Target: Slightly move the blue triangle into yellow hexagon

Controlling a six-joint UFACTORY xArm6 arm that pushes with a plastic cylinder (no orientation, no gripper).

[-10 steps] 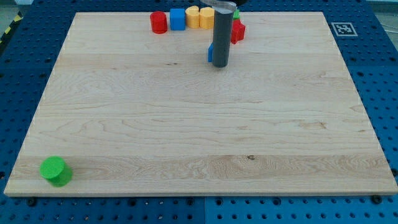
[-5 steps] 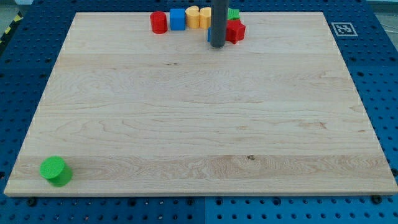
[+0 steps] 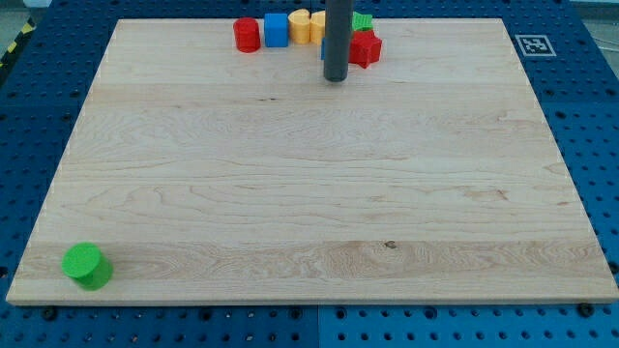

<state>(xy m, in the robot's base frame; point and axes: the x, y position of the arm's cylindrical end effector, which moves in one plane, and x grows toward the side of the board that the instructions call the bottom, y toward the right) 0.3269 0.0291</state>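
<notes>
The blue triangle is hidden behind the dark rod in this view. It presumably sits at the view's top, between the rod and the row of blocks, but its exact place cannot be told. The yellow hexagon shows only as a yellow edge just left of the rod, so whether the 2 blocks touch cannot be told either.

The tool is a plain rod with no jaws, so it grasps nothing and can only push. The tip rests on the desk just below the cluster, with a red block close on its right. A green block peeks out behind that one. Left of the hexagon stand another yellow block, a blue cube and a red cylinder. A green cylinder sits well apart at the view's bottom left.

By the look of it, the push is in its closing stage, with the tip backing off toward the view's bottom.

The next move likely calls for only a short, gentle nudge upward and a little left. It should be enough to meet the hexagon without scattering the row or dragging the red block along.
</notes>
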